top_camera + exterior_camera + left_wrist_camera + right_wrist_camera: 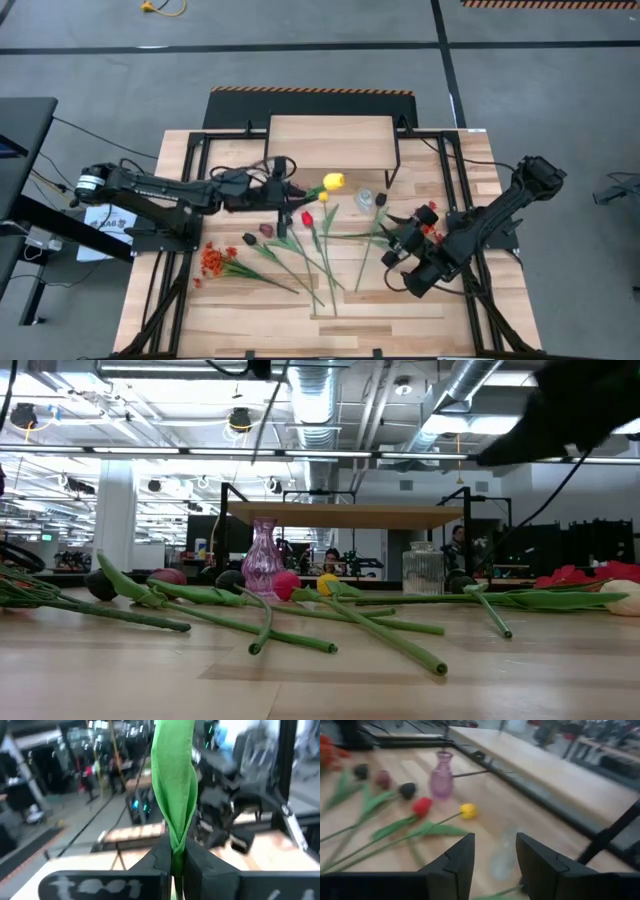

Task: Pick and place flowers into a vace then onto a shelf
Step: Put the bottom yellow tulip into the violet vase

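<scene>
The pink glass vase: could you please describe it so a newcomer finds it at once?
Start at the low shelf with the light wood top at the table's far edge. Just before its left front corner stands the small pink glass vase, upright and empty, unlike the clear glass vase farther right.

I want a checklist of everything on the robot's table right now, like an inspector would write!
Surface: plank tabletop, bare toward the near edge.
Job's things: tulips lie loose mid-table; orange-red spray near the left arm's side; yellow tulip raised beside the shelf, which carries nothing; pink vase and clear glass vase stand upright, both empty.
Clutter: nothing seen.
Grippers: left gripper shut on a green tulip stem; right gripper open, above the table near the clear glass vase, holding nothing.
Cables: black cables run off the table's left side.
Surroundings: grey floor; a workshop behind, people blurred.
</scene>
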You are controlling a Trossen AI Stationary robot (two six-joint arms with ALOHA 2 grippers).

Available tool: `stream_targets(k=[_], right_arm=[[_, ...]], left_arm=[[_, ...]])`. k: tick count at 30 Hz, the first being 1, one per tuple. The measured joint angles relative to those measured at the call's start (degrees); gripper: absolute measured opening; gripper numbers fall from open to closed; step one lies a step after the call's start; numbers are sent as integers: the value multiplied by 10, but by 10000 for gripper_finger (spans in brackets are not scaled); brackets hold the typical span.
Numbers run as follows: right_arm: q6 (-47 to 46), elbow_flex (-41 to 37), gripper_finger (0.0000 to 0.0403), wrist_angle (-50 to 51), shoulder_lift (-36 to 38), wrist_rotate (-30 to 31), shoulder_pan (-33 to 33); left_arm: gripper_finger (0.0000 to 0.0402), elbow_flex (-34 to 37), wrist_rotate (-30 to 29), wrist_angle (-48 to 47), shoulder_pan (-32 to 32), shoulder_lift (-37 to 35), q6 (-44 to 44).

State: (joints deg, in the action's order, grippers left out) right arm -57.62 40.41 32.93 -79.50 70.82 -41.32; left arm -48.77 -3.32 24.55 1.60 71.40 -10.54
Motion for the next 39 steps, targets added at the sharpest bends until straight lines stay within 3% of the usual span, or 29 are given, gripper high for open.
stream_targets(k=[4,11,14,19,27,34,39], right_arm=[[-14,-27,120,-49,0,0,-40],[5,-32,113,-99,0,6,-87],[26,-32,113,-128,0,41,-89],[56,-32,113,-180,0,90,-69],[55,-32,113,-189,-19,0,-16],[47,-31,113,-237,-95,-3,-19],[47,-31,113,-249,-142,17,-24]], left_arm=[[6,49,25,129,-20,0,-22],[6,128,-27,274,-9,0,-87],[6,146,-32,322,-9,0,-101],[6,155,-52,314,-9,0,-107],[6,155,-183,315,-17,0,-121],[6,156,-98,298,-81,0,-57],[6,202,-26,386,-125,0,-8]])
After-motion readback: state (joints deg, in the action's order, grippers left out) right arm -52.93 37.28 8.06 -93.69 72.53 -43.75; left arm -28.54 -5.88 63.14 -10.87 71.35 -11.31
